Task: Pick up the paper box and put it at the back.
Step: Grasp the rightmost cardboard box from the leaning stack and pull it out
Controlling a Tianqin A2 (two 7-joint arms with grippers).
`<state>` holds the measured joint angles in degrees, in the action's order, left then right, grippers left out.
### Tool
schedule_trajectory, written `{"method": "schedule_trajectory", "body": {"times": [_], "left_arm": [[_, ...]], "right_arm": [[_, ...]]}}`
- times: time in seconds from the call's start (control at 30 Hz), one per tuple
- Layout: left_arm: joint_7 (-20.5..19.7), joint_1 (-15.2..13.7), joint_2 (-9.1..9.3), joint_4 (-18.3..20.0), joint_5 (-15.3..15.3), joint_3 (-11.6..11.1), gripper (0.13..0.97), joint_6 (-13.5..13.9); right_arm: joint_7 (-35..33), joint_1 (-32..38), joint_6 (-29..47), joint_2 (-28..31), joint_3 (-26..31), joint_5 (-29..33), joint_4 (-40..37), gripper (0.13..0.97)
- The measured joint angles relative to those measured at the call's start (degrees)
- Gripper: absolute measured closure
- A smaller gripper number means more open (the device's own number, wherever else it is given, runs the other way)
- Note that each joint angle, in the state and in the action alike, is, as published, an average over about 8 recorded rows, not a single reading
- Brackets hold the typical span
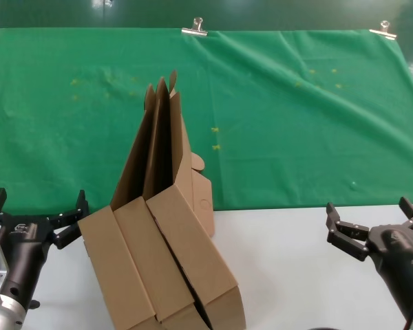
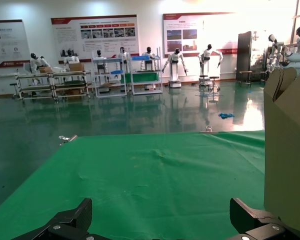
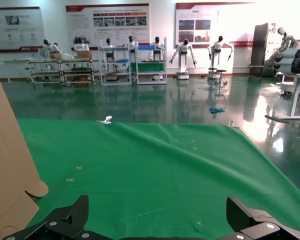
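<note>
Three plain brown corrugated-cardboard mailer boxes (image 1: 166, 234) stand nested, lids upright, on the white tabletop (image 1: 289, 261) at the green fabric sheet's (image 1: 275, 117) edge. Left gripper (image 1: 36, 221) and right gripper (image 1: 372, 227) flank them, wide open, empty. Risk: gripping one box may drag or topple its neighbours.
</note>
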<state>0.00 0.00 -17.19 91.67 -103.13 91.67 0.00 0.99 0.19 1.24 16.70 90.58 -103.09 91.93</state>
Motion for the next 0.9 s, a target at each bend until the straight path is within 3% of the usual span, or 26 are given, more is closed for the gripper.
{"method": "schedule_trajectory", "body": {"times": [0.4, 0.63, 0.73, 0.9], "left_arm": [[0.0, 0.0, 0.0, 0.0, 0.0, 0.0, 0.138, 0.0], [0.0, 0.0, 0.0, 0.0, 0.0, 0.0, 0.158, 0.0], [0.0, 0.0, 0.0, 0.0, 0.0, 0.0, 0.189, 0.0], [0.0, 0.0, 0.0, 0.0, 0.01, 0.0, 0.229, 0.0]], "right_arm": [[0.15, 0.02, 0.14, 0.23, 0.08, -0.15, -0.04, 0.129], [3.85, 1.95, 5.36, 7.4, 1.59, -6.5, -3.32, 0.129], [0.32, 4.57, 12.17, 10.48, 0.1, -10.63, -8.46, 0.129], [-13.03, 10.34, 26.39, 16.53, 0.49, -19.26, -19.67, 0.129]]}}
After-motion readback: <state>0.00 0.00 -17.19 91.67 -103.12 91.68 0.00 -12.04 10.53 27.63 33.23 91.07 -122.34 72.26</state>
